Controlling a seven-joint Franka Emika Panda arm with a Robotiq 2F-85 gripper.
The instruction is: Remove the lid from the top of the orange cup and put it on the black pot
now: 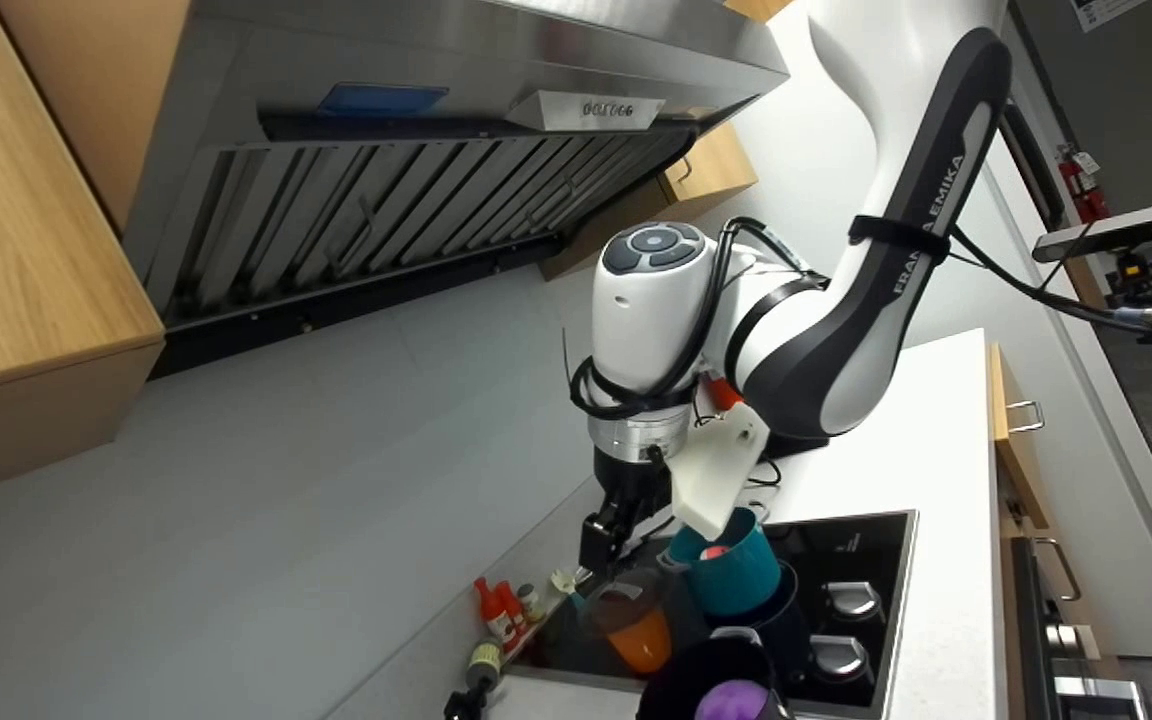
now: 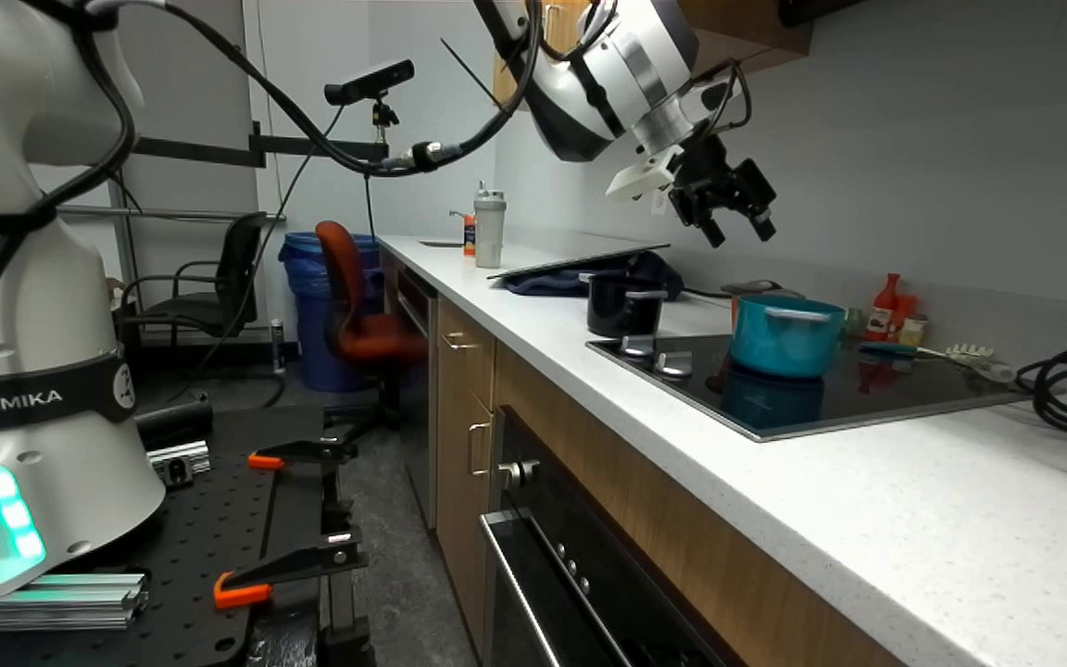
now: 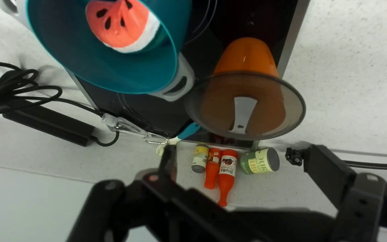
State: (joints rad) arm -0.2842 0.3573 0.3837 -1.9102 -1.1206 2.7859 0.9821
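Note:
The lid, round and see-through grey with a light grey handle, rests on the orange cup on the cooktop. In an exterior view the lid covers the top of the orange cup; in an exterior view the lid shows behind the teal pot, which mostly hides the cup. The black pot, with something purple inside, also shows in an exterior view. My gripper is open and empty, above and apart from the lid; it shows in both exterior views.
A teal pot holding a toy watermelon piece stands beside the cup. Red bottles, a small jar and a green can are near the wall. A cable and black adapter lie behind. A range hood hangs above.

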